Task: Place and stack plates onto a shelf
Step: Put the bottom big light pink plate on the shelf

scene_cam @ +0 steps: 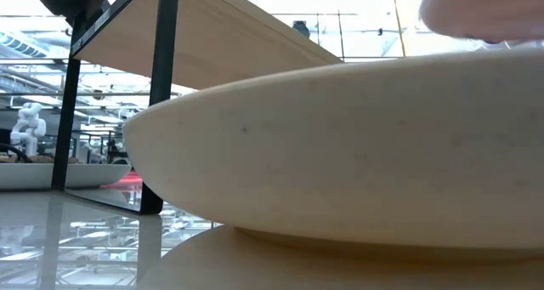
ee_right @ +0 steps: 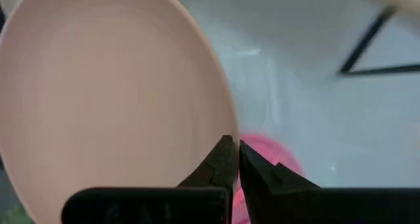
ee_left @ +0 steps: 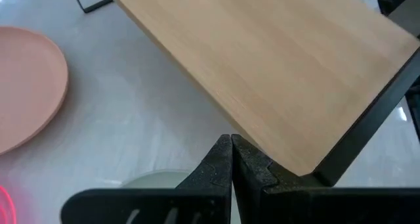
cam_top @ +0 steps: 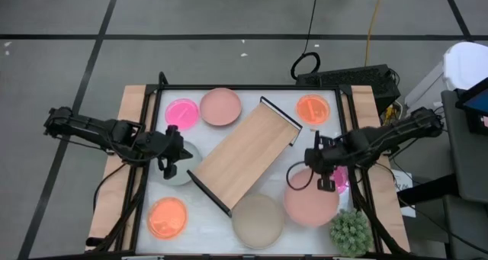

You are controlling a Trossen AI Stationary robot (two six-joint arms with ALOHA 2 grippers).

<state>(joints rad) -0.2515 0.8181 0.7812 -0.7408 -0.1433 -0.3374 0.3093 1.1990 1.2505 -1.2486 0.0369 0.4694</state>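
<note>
The light-wood shelf point(cam_top: 245, 155) lies slantwise mid-table. My right gripper point(cam_top: 326, 182) is shut on the large dusty pink plate point(cam_top: 311, 203) at the near right, above a neon pink plate point(ee_right: 272, 159). My left gripper point(cam_top: 169, 165) is shut on nothing. It hovers over a pale grey plate point(cam_top: 183, 173) beside the shelf's near-left end point(ee_left: 308, 165). A beige plate point(cam_top: 258, 220) rests flat near the front edge. A smaller dusty pink plate point(cam_top: 221, 107), a neon pink plate point(cam_top: 181, 112) and two orange plates point(cam_top: 312, 108) point(cam_top: 167, 217) lie flat on the table. My right gripper pinches the large pink plate's rim point(ee_right: 225, 131) between its two fingers, coming steeply from above. The plate hangs tilted below the fingers. In the low view it shows as a pink blur point(scene_cam: 476, 14) high above the beige plate, lifted off the table.
A spiky green plant point(cam_top: 350, 231) stands at the near right corner, close to the held plate. The beige plate point(scene_cam: 340, 154) fills the low view, with the shelf's black frame leg point(scene_cam: 161, 94) behind it. Cables and a black box lie beyond the far edge.
</note>
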